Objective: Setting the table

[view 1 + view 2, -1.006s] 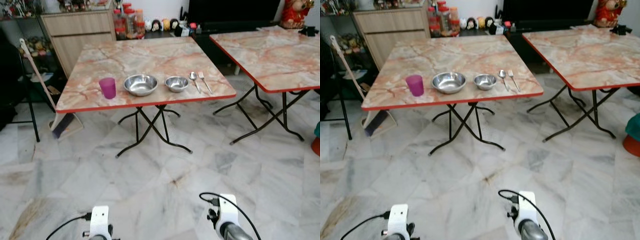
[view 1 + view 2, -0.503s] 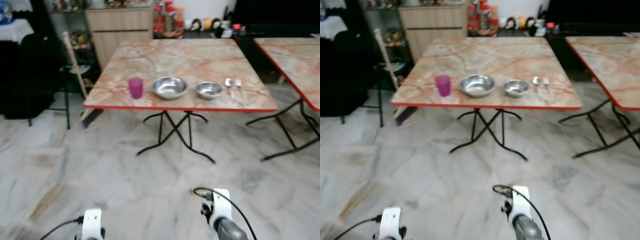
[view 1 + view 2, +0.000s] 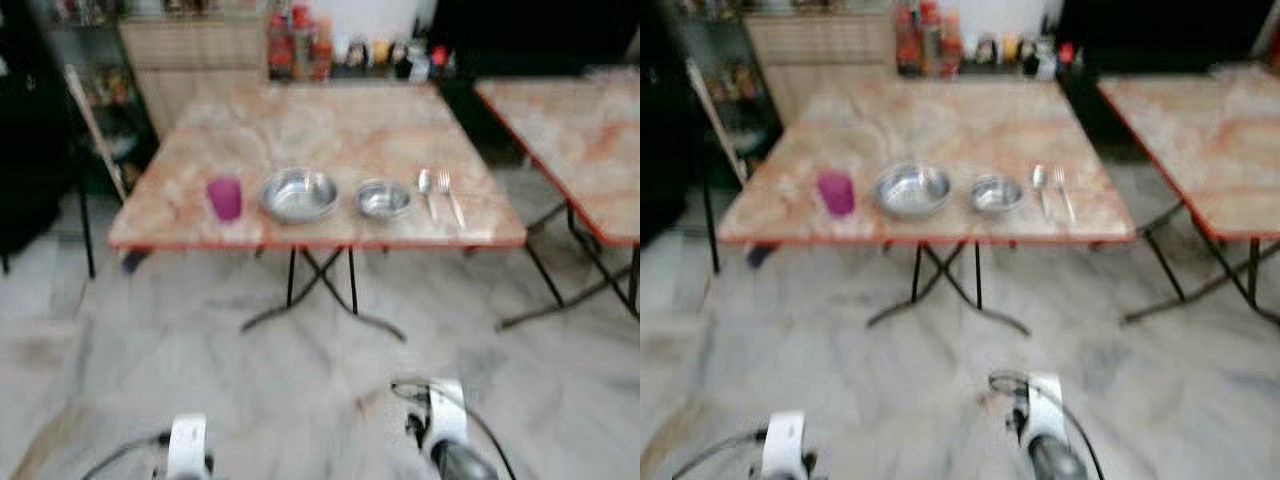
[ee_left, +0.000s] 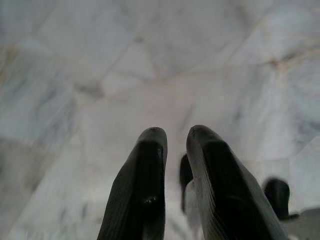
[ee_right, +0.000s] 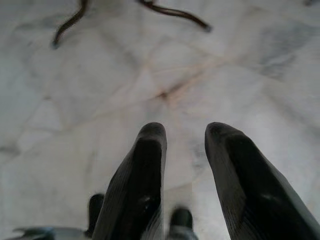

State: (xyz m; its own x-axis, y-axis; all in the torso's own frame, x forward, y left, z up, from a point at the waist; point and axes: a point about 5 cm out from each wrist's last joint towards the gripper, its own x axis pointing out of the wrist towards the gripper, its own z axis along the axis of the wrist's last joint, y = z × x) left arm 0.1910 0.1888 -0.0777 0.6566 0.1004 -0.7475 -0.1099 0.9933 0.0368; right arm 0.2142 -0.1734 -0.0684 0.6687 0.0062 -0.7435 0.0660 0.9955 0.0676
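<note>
While hanging over veined marble floor (image 4: 100, 75): left gripper (image 4: 175, 137) slightly parted, right gripper (image 5: 185, 132) wider, both empty. Ahead, blurred: round steel bowls (image 3: 299, 194), purple cup (image 3: 224, 198).

Both blurred eye views are looking forward and down, sharing the folding table (image 3: 300, 135); wrist cameras are facing marble floor (image 4: 100, 75) just beyond their fingertips.

**View shifts and blurs as the robot moves**

The head views have gone soft with motion blur. The table (image 3: 480, 232) now sits lower and more central in the picture than a second ago, a shift of the camera; the cup (image 3: 224, 197), bowls, spoon and fork lie as before.
</note>
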